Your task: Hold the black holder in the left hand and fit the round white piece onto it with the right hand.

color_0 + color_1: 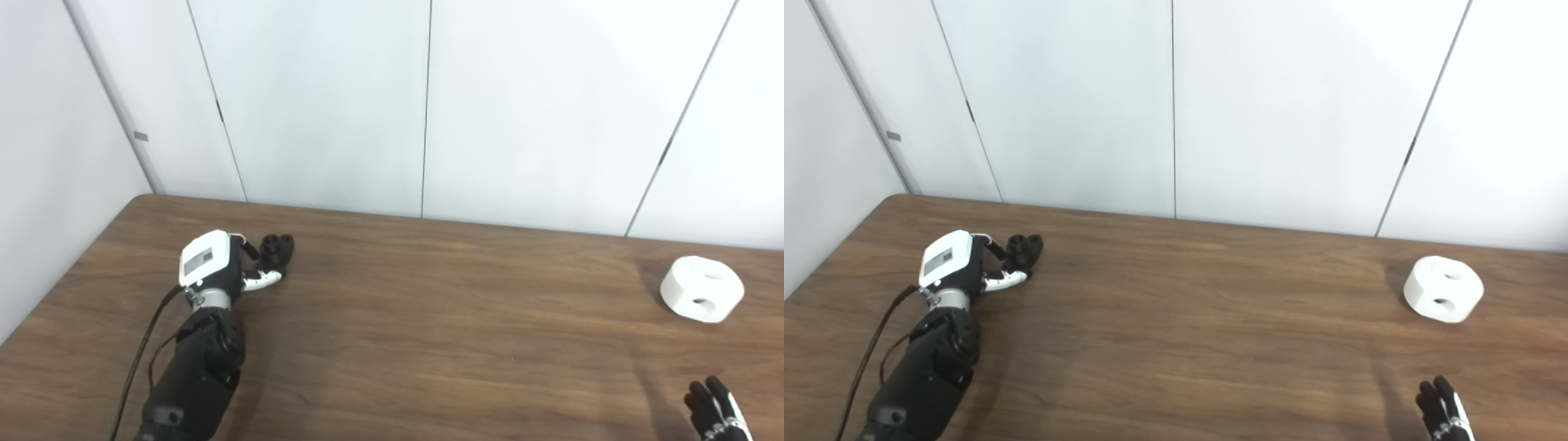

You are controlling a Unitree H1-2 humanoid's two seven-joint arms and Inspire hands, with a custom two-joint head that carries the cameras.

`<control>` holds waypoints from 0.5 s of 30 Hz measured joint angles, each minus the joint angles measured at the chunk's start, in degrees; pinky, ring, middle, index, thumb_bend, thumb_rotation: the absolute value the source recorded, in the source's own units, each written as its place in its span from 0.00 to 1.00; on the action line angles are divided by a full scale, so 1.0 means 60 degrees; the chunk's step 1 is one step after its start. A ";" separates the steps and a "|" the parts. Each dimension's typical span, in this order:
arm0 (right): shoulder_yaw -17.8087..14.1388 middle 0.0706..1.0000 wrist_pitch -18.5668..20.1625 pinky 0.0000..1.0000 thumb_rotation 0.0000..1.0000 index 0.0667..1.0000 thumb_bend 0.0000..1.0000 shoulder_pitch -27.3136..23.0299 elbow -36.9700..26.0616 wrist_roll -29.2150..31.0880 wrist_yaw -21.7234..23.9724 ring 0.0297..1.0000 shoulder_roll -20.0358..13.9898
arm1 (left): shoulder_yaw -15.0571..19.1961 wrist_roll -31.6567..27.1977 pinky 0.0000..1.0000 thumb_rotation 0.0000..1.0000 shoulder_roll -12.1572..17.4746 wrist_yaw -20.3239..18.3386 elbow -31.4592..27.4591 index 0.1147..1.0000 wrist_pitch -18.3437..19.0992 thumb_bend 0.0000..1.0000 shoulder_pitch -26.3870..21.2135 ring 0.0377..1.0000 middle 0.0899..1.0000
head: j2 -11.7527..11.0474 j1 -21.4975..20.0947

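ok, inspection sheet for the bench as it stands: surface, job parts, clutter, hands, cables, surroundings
Surface: brown wood-grain table, bare between the parts.
Job's things: black holder far left, at the left hand's fingers; round white piece far right, lying alone, two holes showing.
Clutter: nothing seen.
Hands: left hand reaching the holder, grip unclear; right hand low at the bottom edge, holding nothing.
Cables: black cable along the left arm.
Surroundings: white wall panels behind.

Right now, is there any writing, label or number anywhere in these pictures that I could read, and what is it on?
No text can be read.
Grey label on the back of the left hand: too blurred to read.
Small grey tag on the wall strip: too small to tell.
Black holder and round white piece: no markings visible.
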 measured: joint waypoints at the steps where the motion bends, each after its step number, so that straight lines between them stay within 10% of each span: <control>1: 0.0000 0.94 -0.0001 1.00 1.00 0.96 0.58 0.0000 0.0000 0.0000 0.0000 0.95 -0.0001 | 0.0023 -0.0068 1.00 0.08 -0.0001 0.0095 0.0000 0.43 -0.0032 0.55 0.0000 0.91 0.78 | 0.0000 0.0000; 15: -0.0016 0.96 -0.0031 1.00 1.00 0.97 0.57 0.0005 0.0000 0.0007 0.0037 0.96 -0.0011 | 0.0038 -0.0462 1.00 0.04 0.0022 0.0145 -0.0069 0.42 -0.0042 0.51 0.0009 0.90 0.76 | 0.0058 0.0029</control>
